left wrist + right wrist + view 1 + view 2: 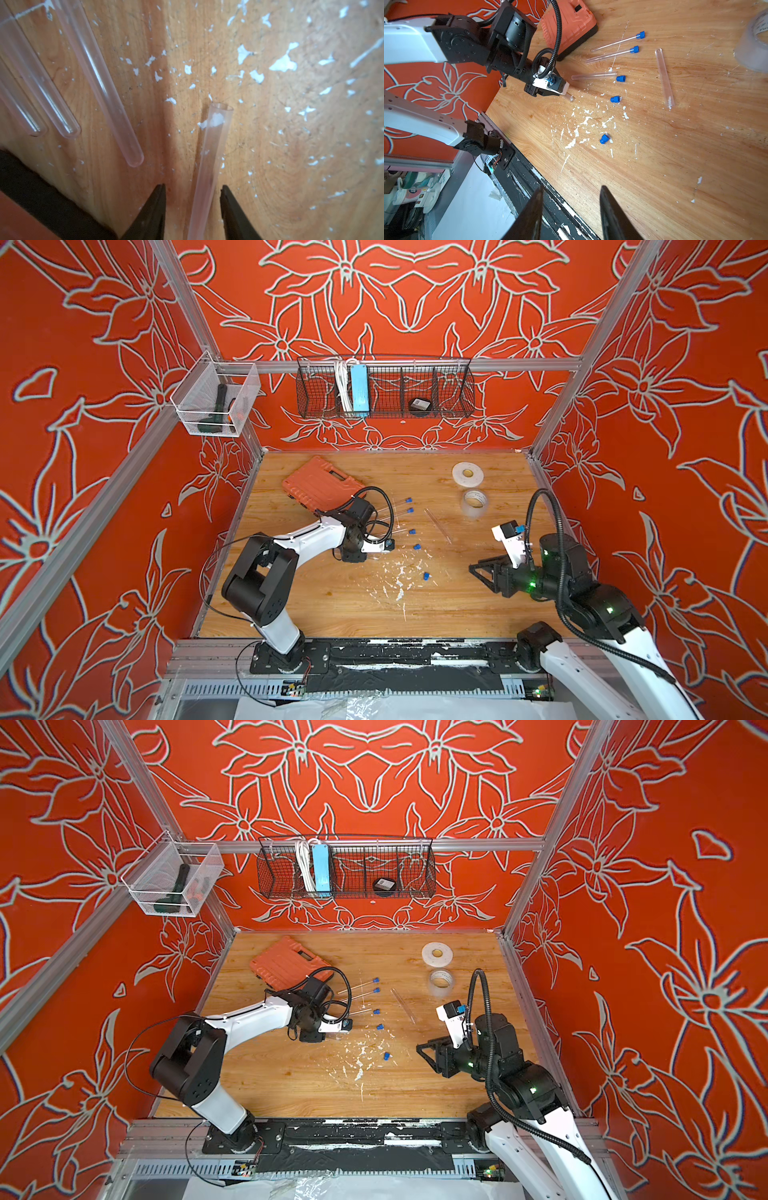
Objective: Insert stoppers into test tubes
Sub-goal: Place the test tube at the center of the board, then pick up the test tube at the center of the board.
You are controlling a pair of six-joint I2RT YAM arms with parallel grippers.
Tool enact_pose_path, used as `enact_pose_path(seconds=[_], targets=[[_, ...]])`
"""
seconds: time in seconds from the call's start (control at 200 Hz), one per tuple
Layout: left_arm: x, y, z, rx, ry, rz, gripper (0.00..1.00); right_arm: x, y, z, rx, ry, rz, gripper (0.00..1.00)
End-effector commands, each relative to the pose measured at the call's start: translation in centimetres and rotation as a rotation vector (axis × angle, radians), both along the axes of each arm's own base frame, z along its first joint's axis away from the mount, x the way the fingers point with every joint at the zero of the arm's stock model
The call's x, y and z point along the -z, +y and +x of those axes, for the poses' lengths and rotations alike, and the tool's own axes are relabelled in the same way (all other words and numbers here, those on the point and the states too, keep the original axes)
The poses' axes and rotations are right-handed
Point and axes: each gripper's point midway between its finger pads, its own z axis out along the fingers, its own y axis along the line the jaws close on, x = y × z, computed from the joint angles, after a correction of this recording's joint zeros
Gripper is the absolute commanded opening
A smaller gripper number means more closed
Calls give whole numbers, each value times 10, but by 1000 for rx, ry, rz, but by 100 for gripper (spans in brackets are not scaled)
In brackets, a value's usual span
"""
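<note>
Left fingers (158, 203) stand released on either side of a tube (209, 149). Bare wood shows between each finger and the tube wall, and the open mouth points away from the wrist. This tube lies flat. Right fingers (608, 207) are likewise spread, with nothing between them. They hang above the tabletop (332, 605) near its right front, well apart from every tube.

Beside the orange case (320, 485) lie two closed tubes, roughly parallel. The first capped tube (617, 42) carries the first seated stopper (641, 35), and the second capped tube (611, 54) carries the second seated stopper (635, 49). Next to them the third tube (593, 75) lies open, with a loose stopper (620, 78) just beside its mouth.

A second loose stopper (615, 99) lies near the mouth of the tube flanked by the left arm's fingers. A third loose stopper (604, 138) lies nearer the front edge, among white flecks (586, 120) on the wood. The fifth tube (664, 79) lies alone and unstoppered, between the row of stoppers and two tape rolls, a white roll (467, 473) and a clear roll (475, 499).
</note>
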Motion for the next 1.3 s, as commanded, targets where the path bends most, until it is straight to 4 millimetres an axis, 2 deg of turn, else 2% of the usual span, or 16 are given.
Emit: enact_pose_path(seconds=[0.0, 0.25, 0.415, 0.781, 0.901, 1.036, 1.116, 1.226, 1.296], targets=[[9, 5, -12, -5, 89, 20, 35, -1, 2, -2, -21, -9, 14, 45], [15, 15, -15, -36, 102, 32, 34, 0, 5, -1, -35, -3, 17, 45], [21, 19, -10, -63, 104, 36, 23, -1, 6, -2, -41, -6, 23, 45], [33, 23, -19, -94, 155, 47, 12, -2, 6, -2, -43, -4, 23, 45], [30, 20, -16, -106, 129, 25, 10, -6, 7, -2, -39, -6, 33, 45], [7, 10, -8, -105, 57, -44, 6, -9, 8, -1, -35, 0, 52, 45], [-19, -2, 2, -110, -25, -128, 0, -11, 7, 1, -8, 1, 60, 45], [-61, -12, 17, -121, -172, -240, 0, -12, -1, 9, 70, -17, 69, 45], [-87, -22, 19, -118, -246, -336, 0, -13, -4, 13, 117, -31, 88, 45]])
